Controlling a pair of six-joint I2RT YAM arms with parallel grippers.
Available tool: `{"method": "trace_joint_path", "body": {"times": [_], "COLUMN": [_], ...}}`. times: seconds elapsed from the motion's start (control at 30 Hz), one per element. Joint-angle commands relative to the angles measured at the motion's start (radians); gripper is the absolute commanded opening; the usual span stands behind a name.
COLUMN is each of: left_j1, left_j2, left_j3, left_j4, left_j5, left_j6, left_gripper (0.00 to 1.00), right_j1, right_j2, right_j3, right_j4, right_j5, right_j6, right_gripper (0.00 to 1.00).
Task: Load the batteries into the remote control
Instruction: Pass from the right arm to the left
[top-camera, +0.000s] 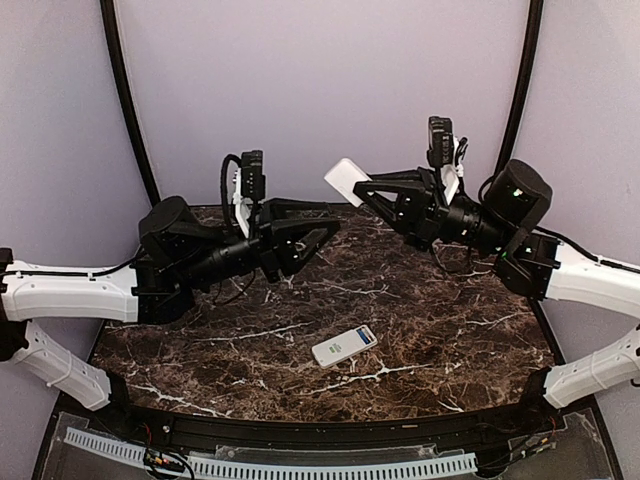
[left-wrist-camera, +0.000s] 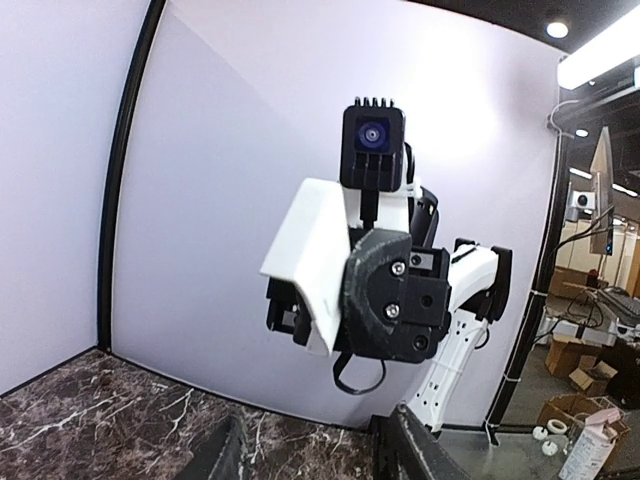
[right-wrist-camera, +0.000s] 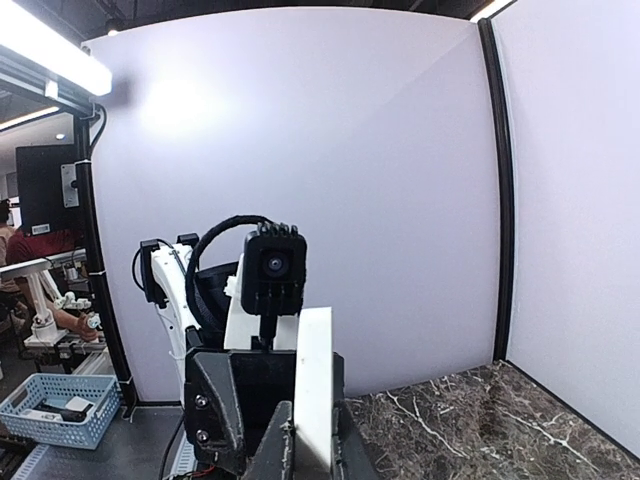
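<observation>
We see the remote control (top-camera: 344, 346) lying flat on the counter (top-camera: 450, 330), a bluish-grey patch at one end. It sits nearer the arm bases than either pincer's tip and well apart from both. The left pincer (top-camera: 333, 226) hovers in the air over the counter beyond it, jaws apart and empty. Just to that pincer's right and slightly higher, the right pincer (top-camera: 364, 188) is clamped on a thin white cover plate (top-camera: 345, 181).
</observation>
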Motion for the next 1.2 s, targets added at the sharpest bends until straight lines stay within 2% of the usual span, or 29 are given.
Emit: {"method": "trace_joint_path", "body": {"times": [0.0,0.33,0.7,0.97,1.07,1.17], "left_j1": [0.005,0.004,0.004,0.004,0.005,0.005], "left_j2": [0.061,0.108,0.12,0.126,0.129,0.127], "left_j3": [0.032,0.075,0.097,0.103,0.107,0.101], "left_j4": [0.205,0.286,0.278,0.275,0.278,0.292], "left_j5": [0.002,0.041,0.058,0.072,0.089,0.098], "left_j6": [-0.107,-0.12,-0.106,-0.095,-0.091,-0.087], "left_gripper": [0.44,0.39,0.11,0.09,0.01,0.0], "right_j1": [0.016,0.02,0.021,0.021,0.021,0.021], "right_j2": [0.008,0.007,0.011,0.016,0.021,0.021], "right_j3": [0.003,-0.004,0.001,0.02,0.02,0.018], "right_j4": [0.061,0.044,0.016,-0.015,-0.02,-0.024], "right_j5": [-0.015,-0.021,-0.036,-0.075,-0.073,-0.072], "right_j6": [0.008,-0.004,-0.016,-0.02,-0.021,-0.021], "right_gripper": [0.0,0.0,0.0,0.0,0.0,0.0]}}
